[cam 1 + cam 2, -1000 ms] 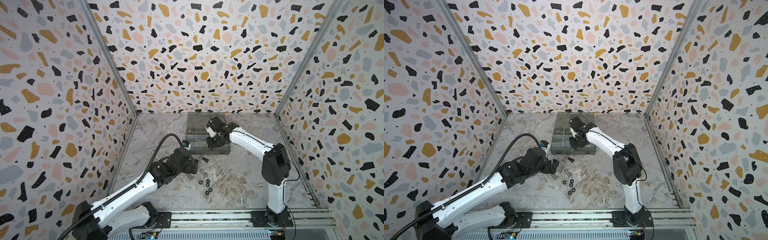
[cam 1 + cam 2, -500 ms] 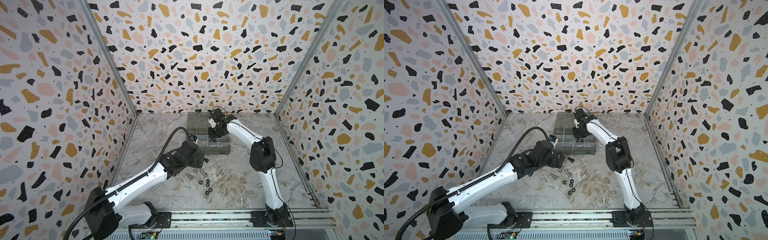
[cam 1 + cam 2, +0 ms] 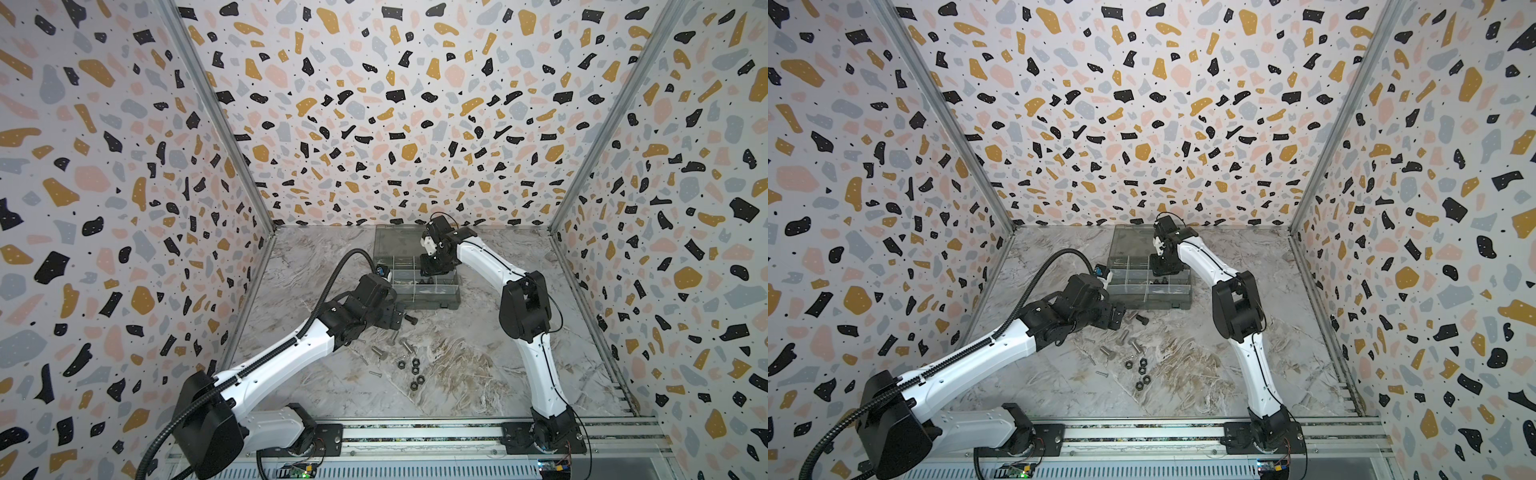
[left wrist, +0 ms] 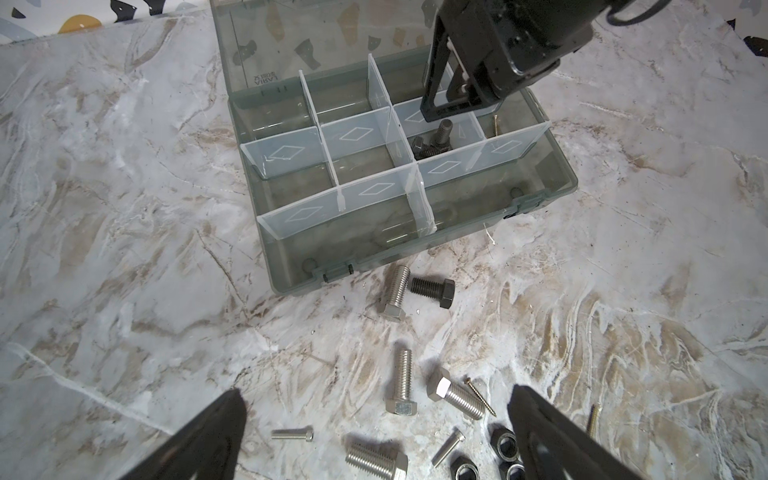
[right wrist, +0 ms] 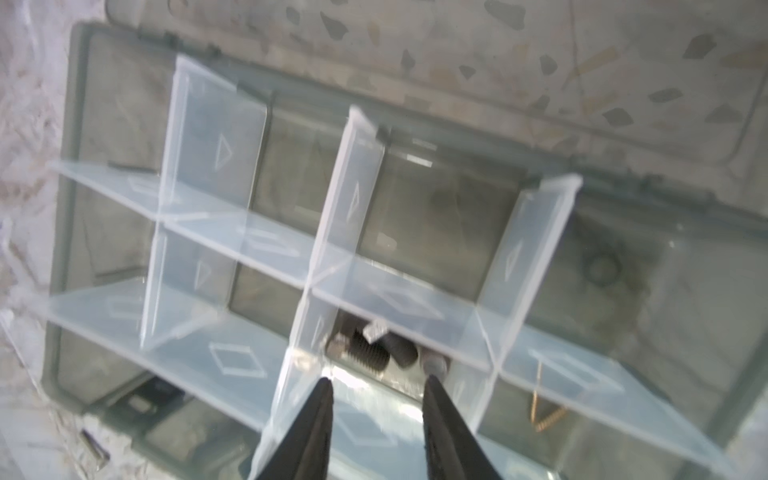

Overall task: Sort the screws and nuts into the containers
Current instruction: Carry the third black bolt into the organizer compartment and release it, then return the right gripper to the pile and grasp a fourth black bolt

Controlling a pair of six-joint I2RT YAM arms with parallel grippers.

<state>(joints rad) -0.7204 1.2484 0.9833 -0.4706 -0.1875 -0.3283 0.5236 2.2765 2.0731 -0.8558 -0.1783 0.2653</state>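
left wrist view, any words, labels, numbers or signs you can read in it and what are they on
Nothing here can be read for certain.
organiser lid: a short moulded marking in two rows, upside down, too small to read.
dividers: diamond outlines only, no letters.
screws and nuts: no stamp legible.

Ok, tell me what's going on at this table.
The right gripper hangs open and empty over a compartment of the organiser box that holds black bolts. The left gripper, wide open, hovers above loose silver bolts and black nuts on the marble tabletop. Most hardware is not yet sorted.
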